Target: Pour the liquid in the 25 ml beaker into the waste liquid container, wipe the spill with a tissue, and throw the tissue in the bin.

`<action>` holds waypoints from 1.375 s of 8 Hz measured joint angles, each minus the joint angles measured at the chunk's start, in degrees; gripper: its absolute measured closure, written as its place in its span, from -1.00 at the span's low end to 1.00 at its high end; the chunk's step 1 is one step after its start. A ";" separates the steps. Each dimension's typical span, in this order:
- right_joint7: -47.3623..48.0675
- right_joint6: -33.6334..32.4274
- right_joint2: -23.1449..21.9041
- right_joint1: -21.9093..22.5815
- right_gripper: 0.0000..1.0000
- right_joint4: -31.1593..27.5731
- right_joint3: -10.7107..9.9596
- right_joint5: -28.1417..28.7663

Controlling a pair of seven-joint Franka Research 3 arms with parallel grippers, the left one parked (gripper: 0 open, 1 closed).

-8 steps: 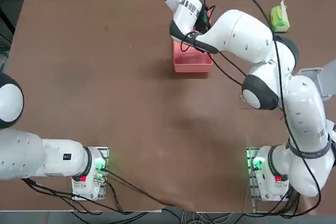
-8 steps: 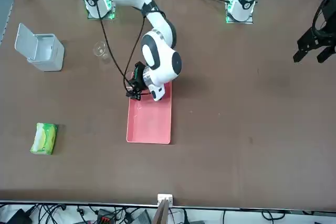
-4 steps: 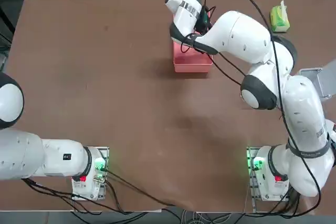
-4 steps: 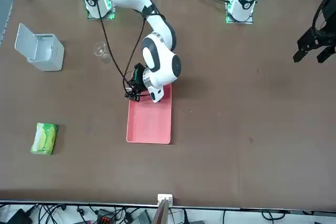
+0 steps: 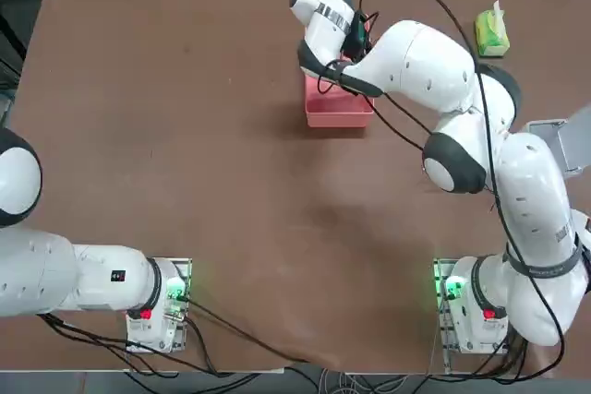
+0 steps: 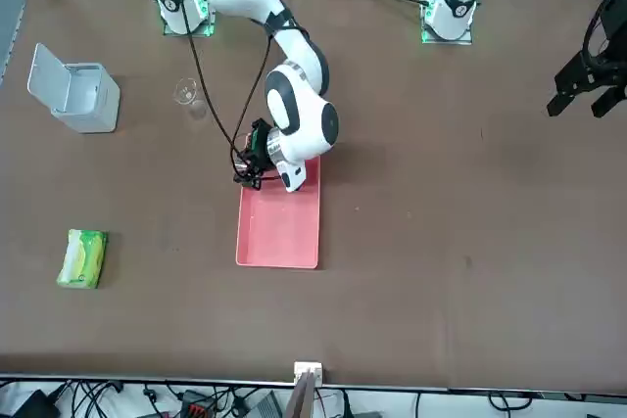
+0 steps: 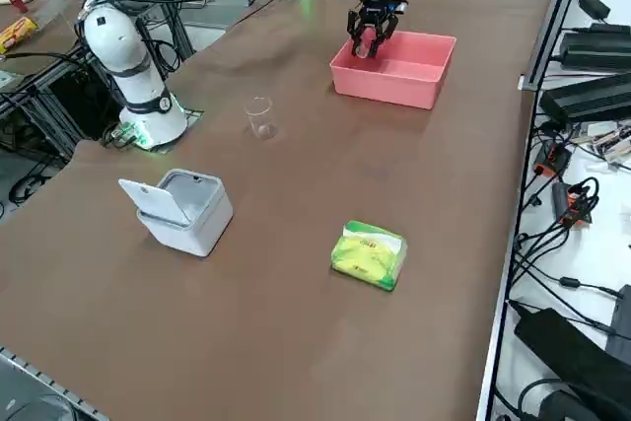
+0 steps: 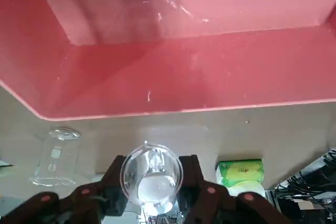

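Note:
My right gripper (image 8: pixel 151 184) is shut on the tiny clear 25 ml beaker (image 8: pixel 151 174), whose round rim faces the wrist camera. The gripper (image 6: pixel 250 165) hangs just above a side wall of the pink waste liquid container (image 6: pixel 279 232), also seen from the side (image 7: pixel 404 71). The tray's inner floor (image 8: pixel 184 66) shows above the beaker in the wrist view. The yellow-green tissue pack (image 7: pixel 369 255) lies apart on the table, with a white tissue (image 5: pixel 497 11) sticking out of it. The pale grey bin (image 7: pixel 182 209) stands with its lid up.
A larger clear glass beaker (image 7: pixel 260 115) stands upright on the table between the bin and the pink tray, and shows beside my fingers (image 8: pixel 55 156). Cables trail from the arm over the tray's end. The brown table (image 6: pixel 470 203) stretches wide beyond the tray.
The wrist has shifted and turned very slightly over the tray's end. The grip on the small beaker is unchanged.

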 joint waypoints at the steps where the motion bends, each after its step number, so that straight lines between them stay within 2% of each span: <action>1: 0.02 0.00 0.00 0.03 0.07 0.06 0.00 0.00; 7: 0.06 0.00 0.03 -1.17 0.07 2.07 -0.30 0.53; 11: 0.02 -0.09 -1.09 -6.66 0.07 5.75 -0.52 8.61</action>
